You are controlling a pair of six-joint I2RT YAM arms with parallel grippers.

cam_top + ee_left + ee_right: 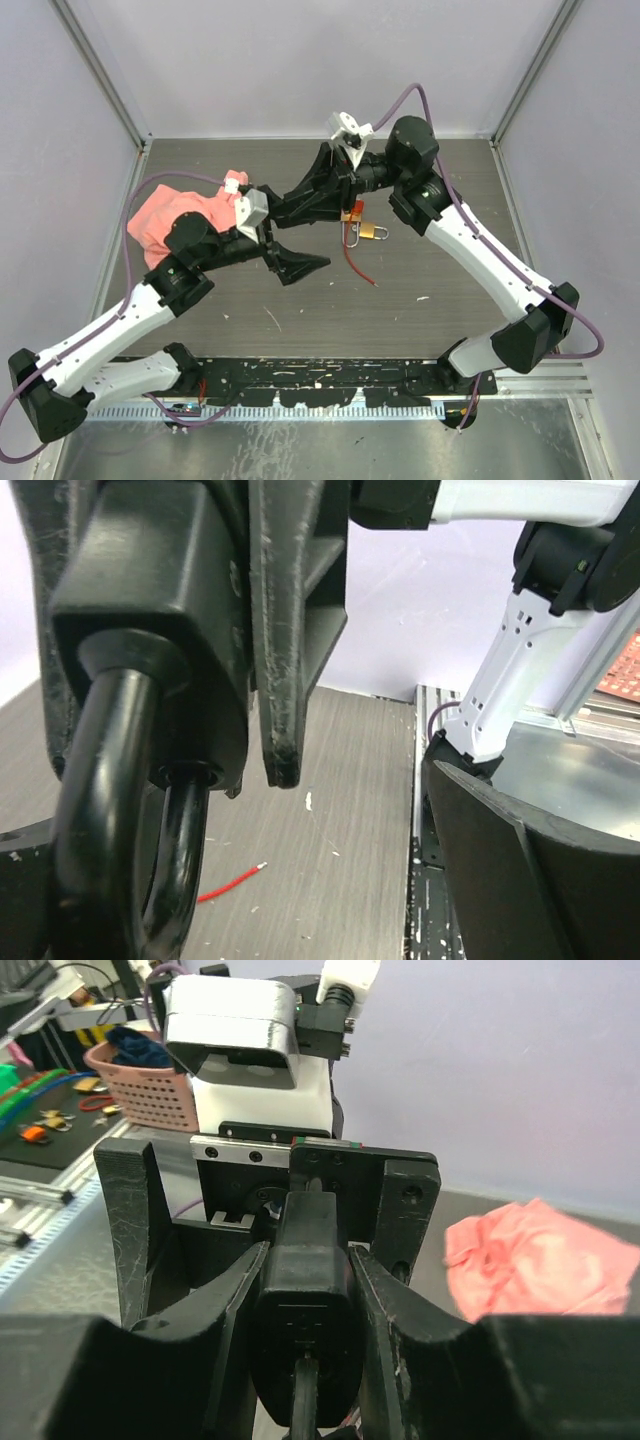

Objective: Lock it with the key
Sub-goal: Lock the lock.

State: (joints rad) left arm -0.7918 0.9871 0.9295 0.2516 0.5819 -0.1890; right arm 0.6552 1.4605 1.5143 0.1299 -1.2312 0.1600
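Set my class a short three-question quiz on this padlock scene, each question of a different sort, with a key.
1. Fill in: the brass padlock lies on the ____.
2. What does the right gripper hold? A) the brass padlock B) the black padlock C) nothing
3. True or false: the left gripper is open and holds nothing.

Key: 1 table; 2 B; 3 true.
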